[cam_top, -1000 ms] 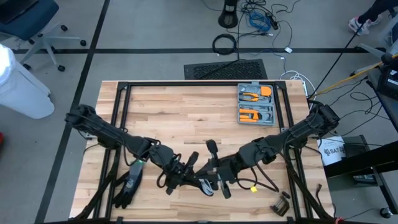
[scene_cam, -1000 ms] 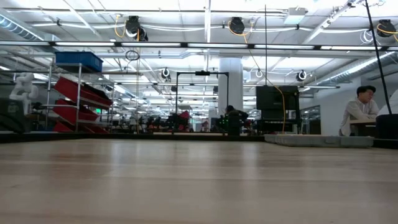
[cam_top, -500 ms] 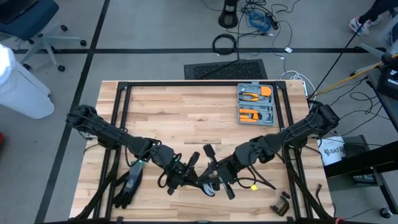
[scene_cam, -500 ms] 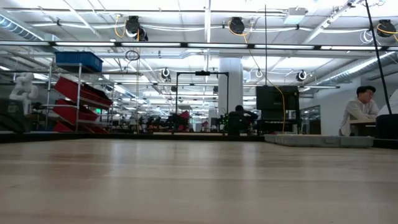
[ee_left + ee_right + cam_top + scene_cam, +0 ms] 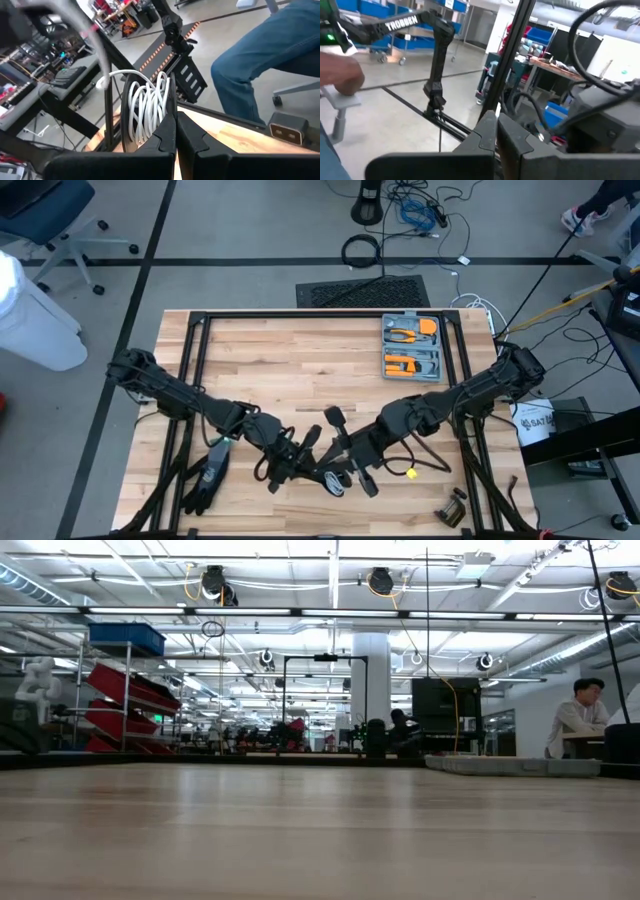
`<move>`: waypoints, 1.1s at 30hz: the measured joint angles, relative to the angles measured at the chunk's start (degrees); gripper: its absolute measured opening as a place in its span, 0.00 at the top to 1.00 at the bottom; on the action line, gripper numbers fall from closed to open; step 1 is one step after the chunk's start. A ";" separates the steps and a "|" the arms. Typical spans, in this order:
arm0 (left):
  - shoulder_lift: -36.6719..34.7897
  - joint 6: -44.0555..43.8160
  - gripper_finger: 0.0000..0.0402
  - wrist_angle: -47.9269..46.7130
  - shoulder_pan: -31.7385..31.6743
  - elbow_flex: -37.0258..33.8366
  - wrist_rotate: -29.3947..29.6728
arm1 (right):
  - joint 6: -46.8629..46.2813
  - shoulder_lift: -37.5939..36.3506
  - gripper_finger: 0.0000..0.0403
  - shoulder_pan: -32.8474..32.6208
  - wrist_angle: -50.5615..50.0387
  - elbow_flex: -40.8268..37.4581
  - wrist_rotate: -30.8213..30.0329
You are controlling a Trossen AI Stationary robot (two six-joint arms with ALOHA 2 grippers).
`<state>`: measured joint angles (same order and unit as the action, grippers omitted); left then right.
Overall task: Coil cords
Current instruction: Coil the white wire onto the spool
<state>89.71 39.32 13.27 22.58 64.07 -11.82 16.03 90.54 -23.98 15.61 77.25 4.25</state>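
Two arms reach low, converging at bench (image 5: 300, 360) near edge; far half bare except tool case (image 5: 411, 347). Left claw (image 5: 176, 131) and right claw (image 5: 497, 129) closed. Cord (image 5: 147, 107) coiled beside left claw (grip unclear).

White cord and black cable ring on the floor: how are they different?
The white cord is white; the black cable ring is black. The white cord is wound in many tight loops; the black cable ring looks like one wide open loop. The white cord sits right by the left end effector; the black cable ring lies flat on the floor beyond the table. Both are coiled.
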 joint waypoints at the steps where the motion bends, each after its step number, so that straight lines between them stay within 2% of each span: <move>1: 0.00 -0.03 1.00 -0.38 -0.07 0.00 0.03 | -0.41 0.00 1.00 0.08 0.41 0.00 0.41; 8: 0.00 -0.08 1.00 -0.67 -0.06 0.00 -0.07 | -2.63 0.00 1.00 0.22 0.26 0.00 0.65; 12: 0.00 -2.20 1.00 -0.72 -0.09 0.00 -2.36 | -8.71 -0.18 0.99 0.90 -0.13 -0.01 0.15; 17: 0.00 -3.04 1.00 -0.54 -0.04 0.00 -4.69 | -15.96 -1.18 0.94 2.20 -0.76 0.03 0.57; 19: 0.00 -3.07 1.00 -0.56 -0.06 0.00 -6.55 | -18.05 -1.18 0.91 2.67 -0.86 0.03 2.49; 22: -0.02 -3.09 1.00 -0.53 -0.10 0.00 -10.22 | -22.54 -1.27 0.88 3.85 -0.17 0.03 9.31; 25: -0.02 -3.09 1.00 -0.33 0.04 0.00 -11.24 | -26.92 -1.31 0.84 5.08 1.40 0.03 15.81; 29: -0.04 -3.09 1.00 -0.18 0.00 0.00 -11.29 | -27.52 -1.54 0.78 5.80 2.39 0.03 16.74; 33: -0.04 -4.97 1.00 0.06 0.22 0.00 -12.67 | -22.22 -4.56 0.74 5.25 -1.59 0.03 16.67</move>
<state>89.67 34.34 13.33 22.80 64.07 -24.49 -6.19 85.98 -18.72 14.02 77.28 20.92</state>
